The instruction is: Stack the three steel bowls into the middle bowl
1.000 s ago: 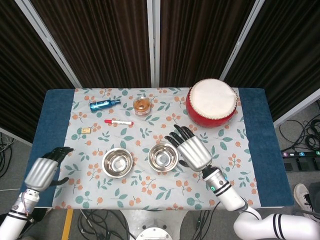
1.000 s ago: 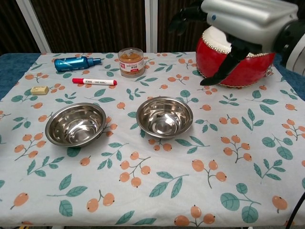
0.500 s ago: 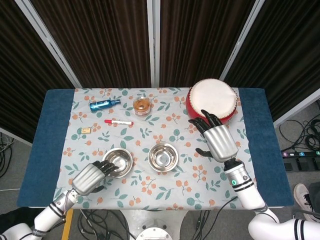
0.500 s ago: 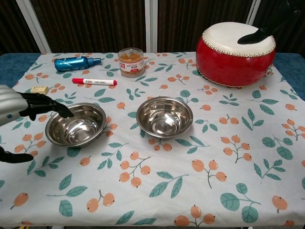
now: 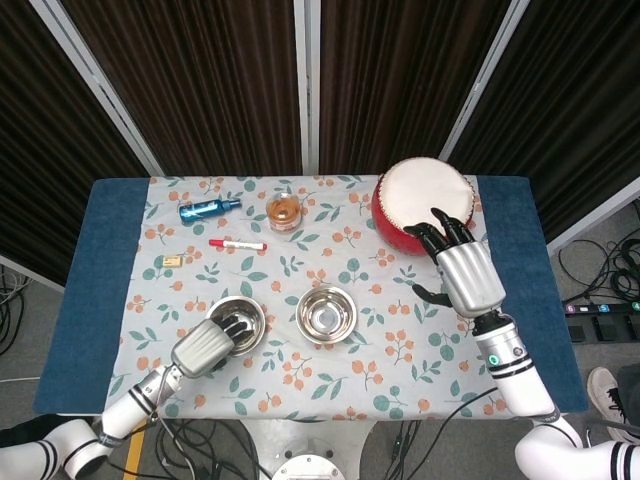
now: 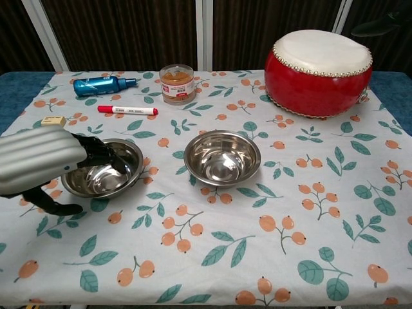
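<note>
Left robot hand (image 6: 40, 161) is reaching over the near rim of the left steel bowl (image 6: 106, 168), dark fingers (image 6: 103, 153) dipping inside it, thumb outside the rim, nothing lifted; cannot tell if it is actually clamping the rim. Middle steel bowl (image 6: 222, 157) is sitting upright on the floral desk (image 6: 270, 244), apart from the left one; only two bowls are showing. Right robot hand (image 5: 465, 275) is hovering by the red drum (image 5: 424, 205), fingers spread apart, holding nothing; blue bottle (image 6: 100, 84), jar (image 6: 177, 83), red marker (image 6: 127, 110) are lying at the back.
</note>
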Motion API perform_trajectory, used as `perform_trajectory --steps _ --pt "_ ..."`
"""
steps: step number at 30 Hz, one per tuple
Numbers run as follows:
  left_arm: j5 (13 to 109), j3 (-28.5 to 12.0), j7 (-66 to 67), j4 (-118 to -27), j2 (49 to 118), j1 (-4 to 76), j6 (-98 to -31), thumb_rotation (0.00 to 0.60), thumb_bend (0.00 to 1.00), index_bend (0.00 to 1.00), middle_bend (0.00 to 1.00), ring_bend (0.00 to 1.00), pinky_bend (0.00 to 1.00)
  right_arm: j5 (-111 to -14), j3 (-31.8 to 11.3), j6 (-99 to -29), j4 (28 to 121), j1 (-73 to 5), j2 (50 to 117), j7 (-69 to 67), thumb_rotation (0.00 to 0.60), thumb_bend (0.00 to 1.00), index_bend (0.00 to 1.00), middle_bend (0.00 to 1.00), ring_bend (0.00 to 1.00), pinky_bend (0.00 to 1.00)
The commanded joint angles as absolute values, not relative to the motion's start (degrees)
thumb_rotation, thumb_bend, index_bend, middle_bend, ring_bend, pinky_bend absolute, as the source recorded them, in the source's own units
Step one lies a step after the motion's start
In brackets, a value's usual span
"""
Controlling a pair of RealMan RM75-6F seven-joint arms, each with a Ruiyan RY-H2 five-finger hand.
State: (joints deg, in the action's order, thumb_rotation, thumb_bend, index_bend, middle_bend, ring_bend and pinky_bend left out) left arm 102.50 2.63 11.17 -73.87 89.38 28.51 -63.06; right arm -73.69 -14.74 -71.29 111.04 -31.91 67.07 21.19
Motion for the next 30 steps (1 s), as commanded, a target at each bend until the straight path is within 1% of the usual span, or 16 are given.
perform_trajectory --steps 1,9,11,14,17,24,30 --pt "101.89 2.81 10.58 -73.41 89.88 29.23 -62.13 0.600 0.23 0.36 0.42 0.33 0.50 -73.54 -14.83 -71.25 110.50 -31.77 66.71 20.48 0.600 0.07 0.18 0.23 0.06 0.16" --pt "99.79 2.47 10.47 -71.54 91.60 31.31 -59.53 0.600 0.26 0.42 0.47 0.38 0.54 -72.61 -14.76 -70.18 109.02 -31.77 66.03 18.30 0.600 0.07 0.18 0.23 0.06 0.16" --pt "99.31 2.22 10.70 -70.91 92.17 31.54 -59.67 0.600 0.27 0.46 0.50 0.41 0.57 -72.50 -14.68 -70.00 108.54 -31.74 65.93 17.86 0.600 0.07 0.18 0.23 0.06 0.16" --pt "98.35 1.87 11.31 -70.34 92.94 31.48 -60.11 0.600 0.28 0.52 0.56 0.49 0.63 -72.34 -14.61 -69.81 107.92 -31.69 65.87 17.15 0.600 0.07 0.18 0.23 0.06 0.16" --pt "97.79 1.91 11.76 -69.90 93.29 31.58 -60.23 0.600 0.30 0.55 0.60 0.54 0.67 -72.19 -14.49 -69.61 107.34 -31.65 65.84 16.63 0.600 0.07 0.17 0.23 0.06 0.16" --pt "96.83 2.56 12.62 -69.97 93.29 31.91 -59.81 0.600 0.37 0.62 0.65 0.59 0.72 -71.23 -14.31 -69.03 106.31 -31.62 65.75 16.08 0.600 0.07 0.17 0.23 0.06 0.16" --pt "96.37 2.83 13.25 -70.05 93.43 32.27 -59.80 0.600 0.40 0.66 0.68 0.62 0.75 -70.70 -14.04 -68.64 105.45 -31.59 65.98 15.62 0.600 0.07 0.17 0.23 0.06 0.16"
